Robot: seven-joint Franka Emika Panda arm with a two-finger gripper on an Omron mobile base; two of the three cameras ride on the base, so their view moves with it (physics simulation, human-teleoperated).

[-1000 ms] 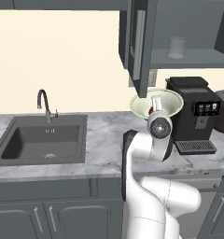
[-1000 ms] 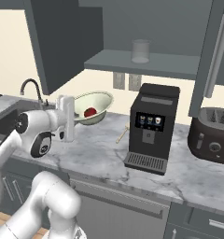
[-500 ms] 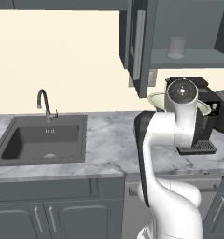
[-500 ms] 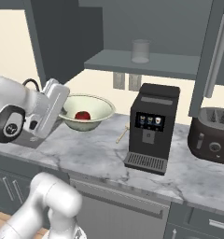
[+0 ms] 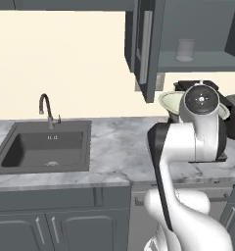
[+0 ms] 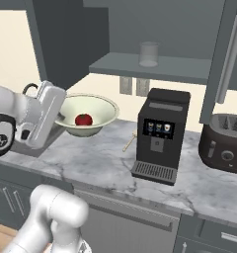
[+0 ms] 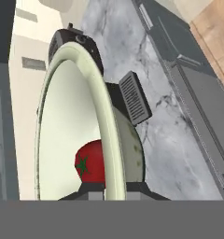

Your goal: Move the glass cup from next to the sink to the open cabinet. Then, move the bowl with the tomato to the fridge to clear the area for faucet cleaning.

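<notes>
Jaws pinching its rim, the gripper has drawn the bowl and tomato away from the wall; the cup sits shelved.

Kitchen: sink; cabinets (grey); probably toaster.

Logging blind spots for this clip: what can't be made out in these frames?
- Left base view: the arm covers most of the bowl and coffee machine.
- Hand view: the grey band cuts off the gripper fingertips on the bowl rim.
- Right base view: the small stick beside the coffee machine is too small to identify.
</notes>
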